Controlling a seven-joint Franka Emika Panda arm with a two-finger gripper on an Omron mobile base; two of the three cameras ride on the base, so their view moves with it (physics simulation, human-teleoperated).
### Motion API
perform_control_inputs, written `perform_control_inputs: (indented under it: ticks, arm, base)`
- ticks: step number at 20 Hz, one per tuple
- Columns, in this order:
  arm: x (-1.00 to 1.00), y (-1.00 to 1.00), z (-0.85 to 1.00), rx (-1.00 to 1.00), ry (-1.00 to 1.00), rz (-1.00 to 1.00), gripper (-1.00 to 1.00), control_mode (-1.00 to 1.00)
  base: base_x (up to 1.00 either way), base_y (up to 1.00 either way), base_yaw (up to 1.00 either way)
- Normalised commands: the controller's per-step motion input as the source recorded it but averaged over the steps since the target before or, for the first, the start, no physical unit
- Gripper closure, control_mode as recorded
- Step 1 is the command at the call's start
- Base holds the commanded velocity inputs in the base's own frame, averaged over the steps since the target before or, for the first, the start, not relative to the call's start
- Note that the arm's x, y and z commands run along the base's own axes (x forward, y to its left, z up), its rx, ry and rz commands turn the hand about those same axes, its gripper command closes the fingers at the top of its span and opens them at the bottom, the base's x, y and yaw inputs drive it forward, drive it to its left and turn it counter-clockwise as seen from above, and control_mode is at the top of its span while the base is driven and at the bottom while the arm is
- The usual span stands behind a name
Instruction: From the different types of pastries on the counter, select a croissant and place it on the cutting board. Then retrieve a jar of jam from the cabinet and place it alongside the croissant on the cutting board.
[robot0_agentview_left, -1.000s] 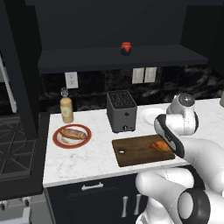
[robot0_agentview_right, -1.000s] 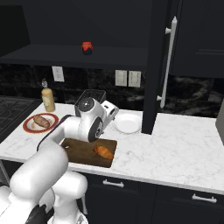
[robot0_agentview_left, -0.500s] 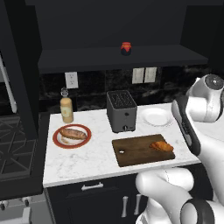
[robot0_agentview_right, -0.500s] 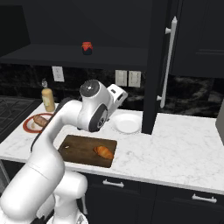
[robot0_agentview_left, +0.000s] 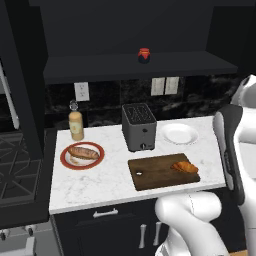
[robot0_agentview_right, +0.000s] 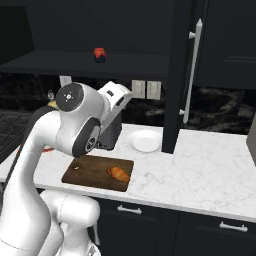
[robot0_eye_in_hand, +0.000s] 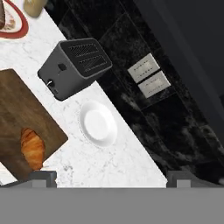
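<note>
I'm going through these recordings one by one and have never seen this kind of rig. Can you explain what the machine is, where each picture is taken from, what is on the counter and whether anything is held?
This is a rendered kitchen. The white jointed thing is a robot arm on a driving base. Two cameras ride on that base, behind the arm to its left and right, so they show one scene from two sides. The third camera sits on the hand and looks along the gripper; its two dark fingertips stand wide apart at the bottom with nothing between them.

On the marble counter lie a dark cutting board with a croissant on it, a toaster, a white plate, a red-rimmed plate with a filled roll, and a tan bottle. The red jar of jam stands on the cabinet shelf.
</note>
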Motion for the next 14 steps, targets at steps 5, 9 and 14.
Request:
perform_control_inputs:
  ticks: [5, 9, 14]
  arm:
    - [-0.66, 0.18, 0.86, 0.04, -0.27, 0.02, -1.00, -1.00]
    - [-0.39, 0.03, 1.00, 0.12, -0.10, 0.00, -1.00, -1.00]
    - [-0.16, 0.13, 1.00, 0.10, -0.01, 0.00, -1.00, -1.00]
  base:
    - [0.00, 0.00, 0.00]
    - [0.00, 0.00, 0.00]
    - [0.00, 0.00, 0.00]
